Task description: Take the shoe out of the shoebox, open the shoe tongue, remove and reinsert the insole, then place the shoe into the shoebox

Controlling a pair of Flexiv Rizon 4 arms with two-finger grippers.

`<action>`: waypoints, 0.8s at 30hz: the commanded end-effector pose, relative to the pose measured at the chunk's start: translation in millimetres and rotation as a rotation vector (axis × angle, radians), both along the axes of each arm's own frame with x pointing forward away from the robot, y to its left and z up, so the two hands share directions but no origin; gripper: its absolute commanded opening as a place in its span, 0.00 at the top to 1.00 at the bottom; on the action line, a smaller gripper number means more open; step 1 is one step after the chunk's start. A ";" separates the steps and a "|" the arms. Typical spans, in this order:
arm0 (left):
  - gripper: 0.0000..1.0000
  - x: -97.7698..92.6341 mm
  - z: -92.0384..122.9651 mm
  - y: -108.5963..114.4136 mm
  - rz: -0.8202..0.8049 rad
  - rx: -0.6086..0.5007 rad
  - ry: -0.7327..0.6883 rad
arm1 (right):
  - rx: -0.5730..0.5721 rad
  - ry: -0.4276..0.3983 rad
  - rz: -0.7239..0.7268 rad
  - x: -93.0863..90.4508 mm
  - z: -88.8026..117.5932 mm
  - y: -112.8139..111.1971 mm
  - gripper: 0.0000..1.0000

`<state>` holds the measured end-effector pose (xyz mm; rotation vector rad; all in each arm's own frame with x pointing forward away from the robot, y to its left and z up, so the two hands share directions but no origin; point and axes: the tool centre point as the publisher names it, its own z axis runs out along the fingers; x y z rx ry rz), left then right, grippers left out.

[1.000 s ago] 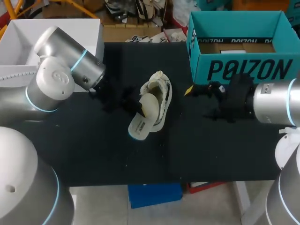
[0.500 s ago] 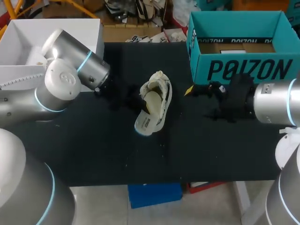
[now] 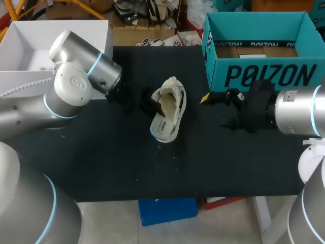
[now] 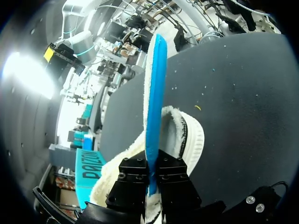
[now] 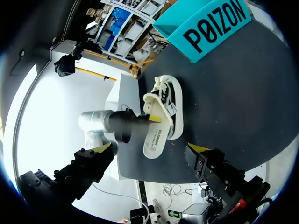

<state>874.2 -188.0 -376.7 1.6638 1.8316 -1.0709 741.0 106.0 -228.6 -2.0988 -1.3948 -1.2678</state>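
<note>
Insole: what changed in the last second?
The left gripper, shut on the insole, pushed it further into the shoe, so less of it sticks out past the heel. The left arm swung in toward the shoe. The shoe, the shoebox and the open right gripper stayed put.

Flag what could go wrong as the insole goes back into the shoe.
1. The left gripper pinches the insole by one long side, near the middle; pushed in, it may buckle or catch on the collar of the shoe.
2. The shoe lies loose on the table, with the right gripper open and apart from it, so the push might slide or tip it.
</note>
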 end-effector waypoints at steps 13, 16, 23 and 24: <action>0.62 13.7 1.5 -3.2 0.033 -0.010 -0.014 | 0.000 0.000 0.001 -0.5 0.3 0.1 0.00; 0.53 11.1 3.7 -0.4 0.035 -0.010 -0.016 | 0.000 0.000 0.001 -0.5 0.3 0.1 0.00; 0.54 -2.1 11.3 5.1 0.026 -0.014 -0.021 | 0.000 0.000 0.001 -0.5 0.3 0.1 0.00; 0.54 -4.0 12.2 5.6 0.022 -0.014 -0.022 | 0.000 0.000 0.001 -0.5 0.3 0.1 0.00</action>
